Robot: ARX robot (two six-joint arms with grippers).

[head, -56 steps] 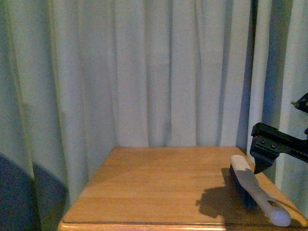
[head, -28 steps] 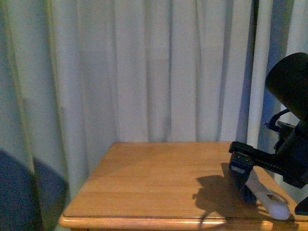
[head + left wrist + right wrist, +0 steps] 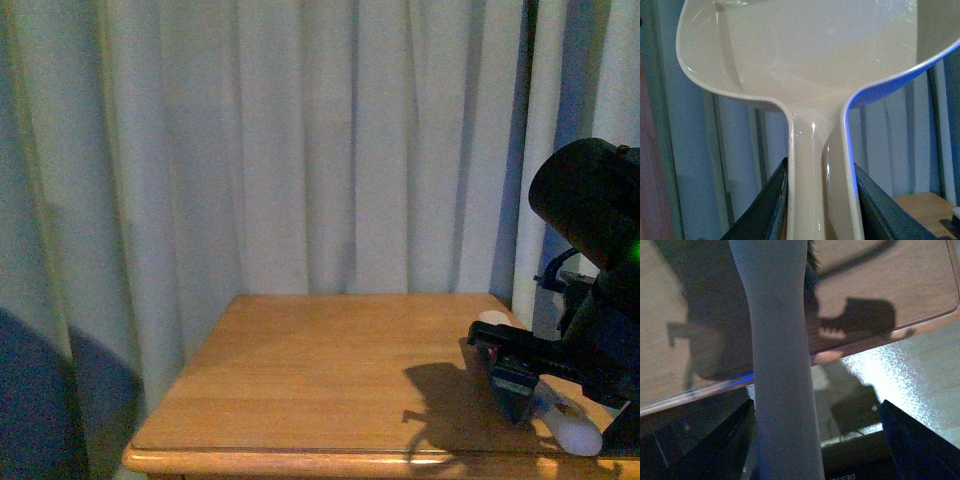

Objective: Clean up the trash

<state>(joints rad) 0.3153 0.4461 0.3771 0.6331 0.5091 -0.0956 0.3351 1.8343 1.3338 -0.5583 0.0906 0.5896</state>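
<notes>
Trash did not show in any view, so I cannot say where it lay. The left gripper (image 3: 820,172) was clamped on the dustpan (image 3: 810,60) by its handle, pan raised, likely kept ready to catch sweepings. At the 4 o'clock corner of the table (image 3: 320,370) lay the brush (image 3: 782,365), handle overhanging the edge. The right gripper (image 3: 817,407) straddled that handle, jaws wide apart and not pinching, probably lining up a grasp.

Across the lower centre and lower left of the front view, the wooden table (image 3: 320,370) is bare and open to reach from its front edge and left side. The curtain (image 3: 300,150) closes off the back. At lower right, the right arm (image 3: 590,210), the right gripper (image 3: 512,385) and the brush (image 3: 574,431) crowd the table's right edge. The dustpan (image 3: 805,60) fills most of the left wrist view.
</notes>
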